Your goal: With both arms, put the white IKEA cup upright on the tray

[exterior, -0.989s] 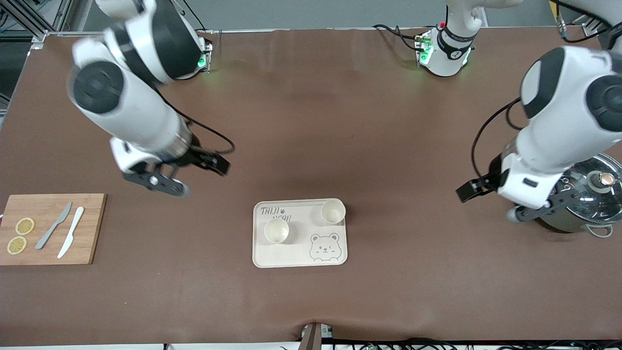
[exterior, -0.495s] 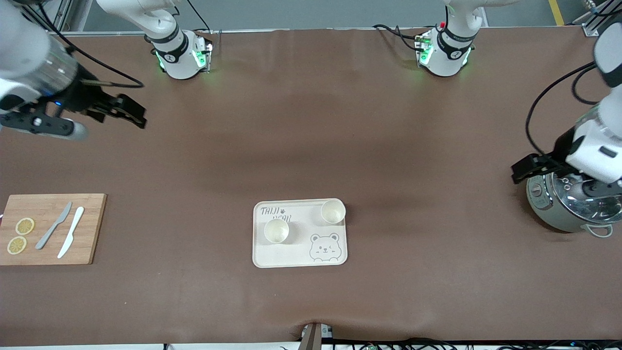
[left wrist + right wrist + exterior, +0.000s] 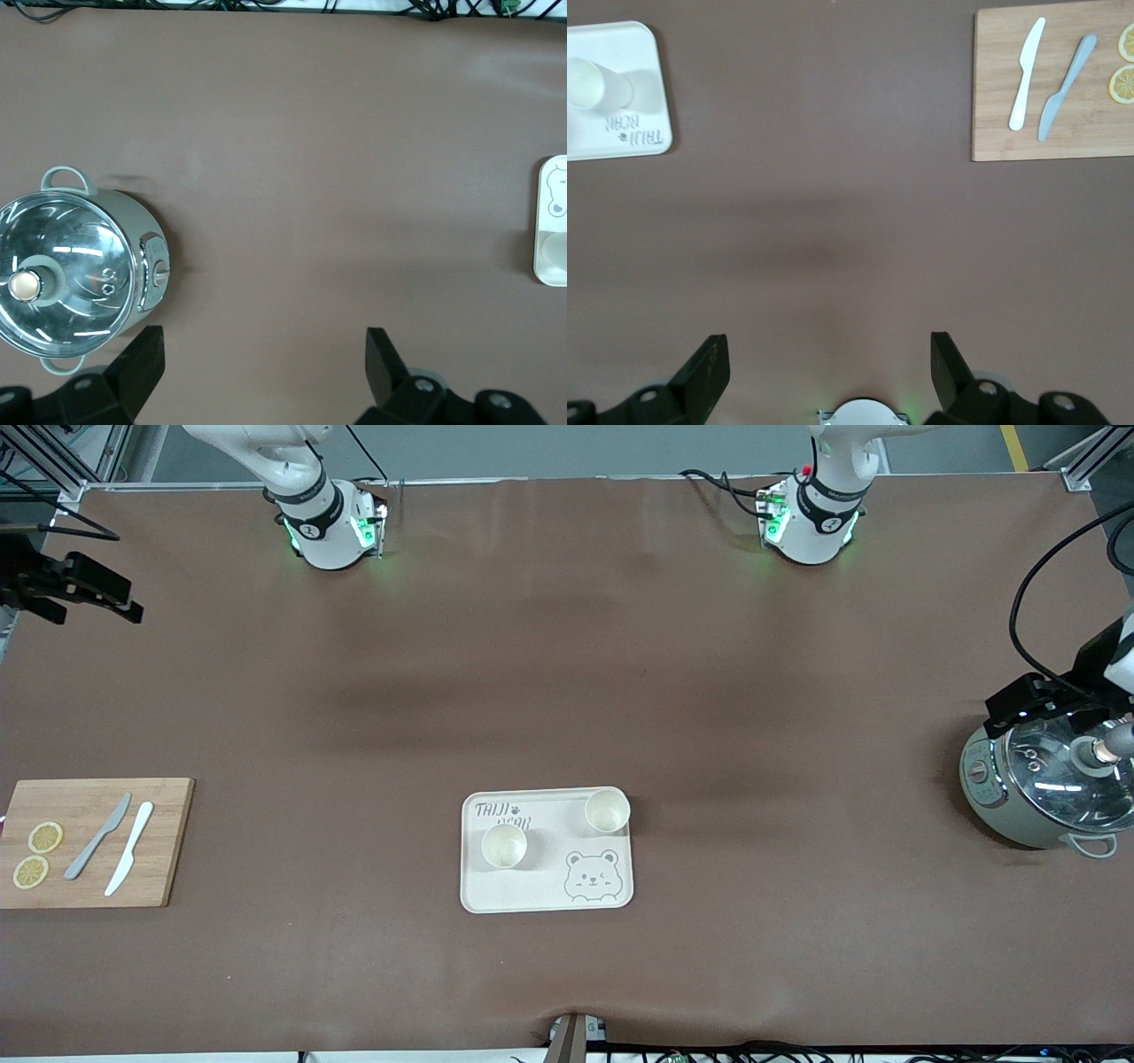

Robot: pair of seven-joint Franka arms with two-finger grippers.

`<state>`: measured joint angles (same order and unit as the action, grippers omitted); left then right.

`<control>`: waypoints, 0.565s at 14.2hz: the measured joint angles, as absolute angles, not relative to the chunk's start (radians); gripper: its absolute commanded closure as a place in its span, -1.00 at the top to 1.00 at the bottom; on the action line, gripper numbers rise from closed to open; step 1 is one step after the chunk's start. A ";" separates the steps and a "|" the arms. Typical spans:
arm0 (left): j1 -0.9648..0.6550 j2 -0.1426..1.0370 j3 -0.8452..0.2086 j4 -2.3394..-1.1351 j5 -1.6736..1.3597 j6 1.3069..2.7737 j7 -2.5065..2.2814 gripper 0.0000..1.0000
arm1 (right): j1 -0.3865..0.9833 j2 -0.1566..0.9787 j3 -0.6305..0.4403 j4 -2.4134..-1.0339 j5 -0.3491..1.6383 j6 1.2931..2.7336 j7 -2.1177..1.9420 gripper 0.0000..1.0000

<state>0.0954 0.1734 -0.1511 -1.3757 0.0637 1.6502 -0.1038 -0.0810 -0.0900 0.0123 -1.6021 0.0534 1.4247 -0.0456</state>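
The cream tray point(image 3: 540, 890) with the bear drawing lies in the middle of the table, nearer the front camera. Two white cups stand upright on it, one point(image 3: 504, 846) by the lettering and one point(image 3: 608, 810) at the corner toward the left arm's end. My left gripper point(image 3: 263, 345) is open and empty, high over the table beside the pot; its hand point(image 3: 1045, 698) shows at the view's edge. My right gripper point(image 3: 828, 350) is open and empty too, high over the right arm's end of the table point(image 3: 75, 589). The right wrist view catches the tray point(image 3: 629, 142) and one cup point(image 3: 589, 84).
A steel pot with a glass lid point(image 3: 1041, 784) stands at the left arm's end. A wooden cutting board point(image 3: 164, 841) with two knives point(image 3: 115, 846) and lemon slices point(image 3: 37, 855) lies at the right arm's end. The arm bases point(image 3: 323, 522) stand along the back edge.
Both arms have swung up and outward, away from the tray toward their own ends of the table. Both grippers stayed open and empty. The cups and tray have not moved.
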 measured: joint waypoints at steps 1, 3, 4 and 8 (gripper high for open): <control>0.098 0.173 -0.151 -1.373 0.064 1.650 -0.104 1.00 | -0.098 -0.091 0.012 -1.626 0.053 1.443 -0.072 1.00; 0.099 0.173 -0.151 -1.361 0.056 1.650 -0.104 1.00 | -0.117 -0.091 0.013 -1.682 0.053 1.500 -0.110 1.00; 0.101 0.173 -0.151 -1.355 0.046 1.647 -0.104 1.00 | -0.122 -0.092 0.013 -1.704 0.053 1.523 -0.123 1.00; 0.119 0.173 -0.151 -1.340 0.038 1.618 -0.103 1.00 | -0.133 -0.107 0.013 -1.708 0.052 1.538 -0.141 1.00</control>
